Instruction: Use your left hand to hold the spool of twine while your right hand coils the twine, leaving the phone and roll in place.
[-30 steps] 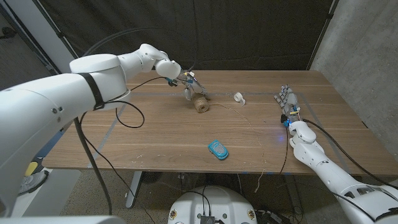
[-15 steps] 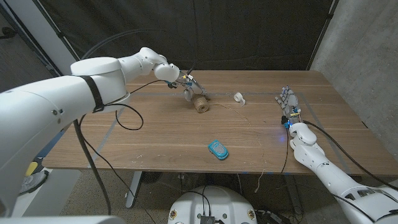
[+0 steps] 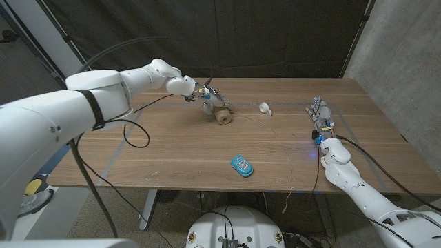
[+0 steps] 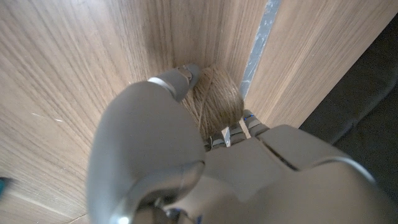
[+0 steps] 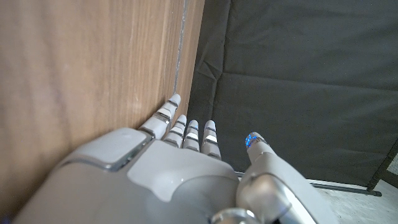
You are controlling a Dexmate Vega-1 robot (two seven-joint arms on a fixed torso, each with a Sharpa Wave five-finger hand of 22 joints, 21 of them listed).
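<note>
Holding step: left hand on the spool, coiling not yet begun, by my reading.
Phone (image 3: 241, 165): teal, near table (image 3: 172, 148) edge, about centre; lying apart from both hands.
Loose twine (image 3: 279, 141): thin strand running from the spool rightward, then curving toward the near edge and hanging off it; faint, hard to trace along the wood.
Right hand (image 3: 320, 116): far right of table, fingers straight and side by side, holding nothing; well apart from the strand.
Roll (image 3: 264, 108): small, white, right of the spool, between the two hands.
Spool of twine (image 3: 222, 116): far centre-left; left hand (image 3: 208, 98) at its far-left side, fingers (image 4: 180, 79) reaching around it.
Left hand grip: fingers touch the spool; whether they clamp it, I cannot tell.
Next move: right hand must travel left to the strand and pinch it without nudging the roll.
Hidden: lower part of the spool in the left wrist view, behind the hand.
</note>
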